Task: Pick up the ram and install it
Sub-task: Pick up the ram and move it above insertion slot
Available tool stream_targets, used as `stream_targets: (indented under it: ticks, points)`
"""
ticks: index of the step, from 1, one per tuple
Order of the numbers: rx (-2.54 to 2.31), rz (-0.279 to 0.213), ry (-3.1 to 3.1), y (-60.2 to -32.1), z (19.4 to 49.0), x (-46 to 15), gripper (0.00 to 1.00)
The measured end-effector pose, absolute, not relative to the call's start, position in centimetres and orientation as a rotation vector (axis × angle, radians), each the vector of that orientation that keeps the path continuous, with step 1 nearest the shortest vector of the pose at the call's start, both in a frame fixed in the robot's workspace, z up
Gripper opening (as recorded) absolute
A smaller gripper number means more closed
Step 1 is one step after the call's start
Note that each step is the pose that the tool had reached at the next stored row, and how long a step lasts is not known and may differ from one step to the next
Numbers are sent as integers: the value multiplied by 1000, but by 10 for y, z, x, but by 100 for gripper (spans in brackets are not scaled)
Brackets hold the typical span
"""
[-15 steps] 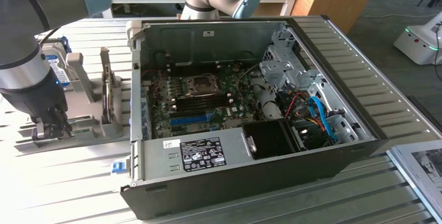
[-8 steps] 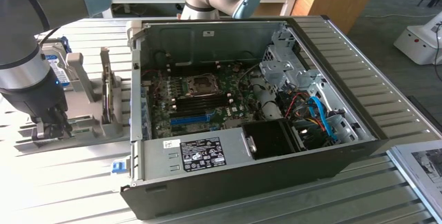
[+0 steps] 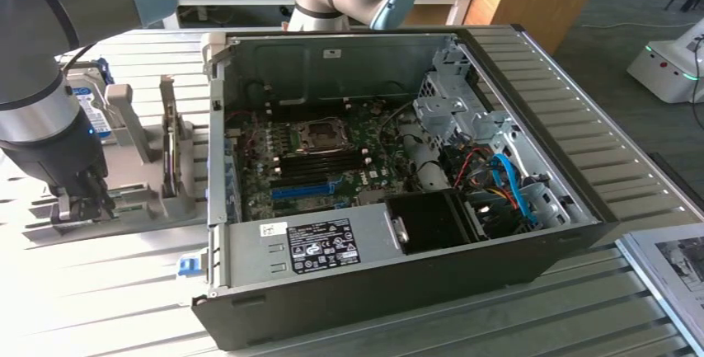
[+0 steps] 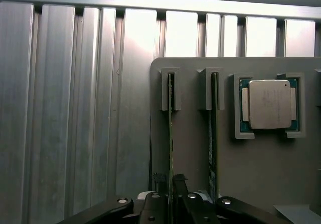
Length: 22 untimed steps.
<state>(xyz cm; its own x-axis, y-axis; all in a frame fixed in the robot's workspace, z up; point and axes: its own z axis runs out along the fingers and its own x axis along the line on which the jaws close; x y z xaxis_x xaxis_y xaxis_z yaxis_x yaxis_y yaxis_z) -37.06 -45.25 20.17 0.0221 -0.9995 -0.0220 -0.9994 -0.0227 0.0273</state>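
1. Here's the ram: seen edge-on, a thin green stick standing upright in the outermost slot of a grey holder, right by the holder's edge.
2. The gripper is over one end of it, and the fingers stand partly open, one on each side of the stick, close against its faces. No firm clamp shows, and the stick sits in its slot.
3. One slot further in, a second stick stands parallel to the ram, also edge-on.
4. Beyond that, a square processor chip with a silver lid lies flat in its own pocket, so the second stick sits between the ram and the chip.
5. The holder lies on a ribbed metal worktop.
6. Out to the exterior view: the gripper is low over the holder, near the worktop's edge at the exterior view's left, with the arm rising above it.
7. Just beside the holder, toward the exterior view's right, an open computer case lies on its side in the middle of the worktop, its motherboard facing up.
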Motion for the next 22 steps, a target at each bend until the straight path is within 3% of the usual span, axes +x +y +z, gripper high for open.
stream_targets:
  ticks: [4,22]
  points:
    - [2243,-55,-2193,-452,202,-371,12]
    - [2243,-55,-2193,-452,205,-370,12]
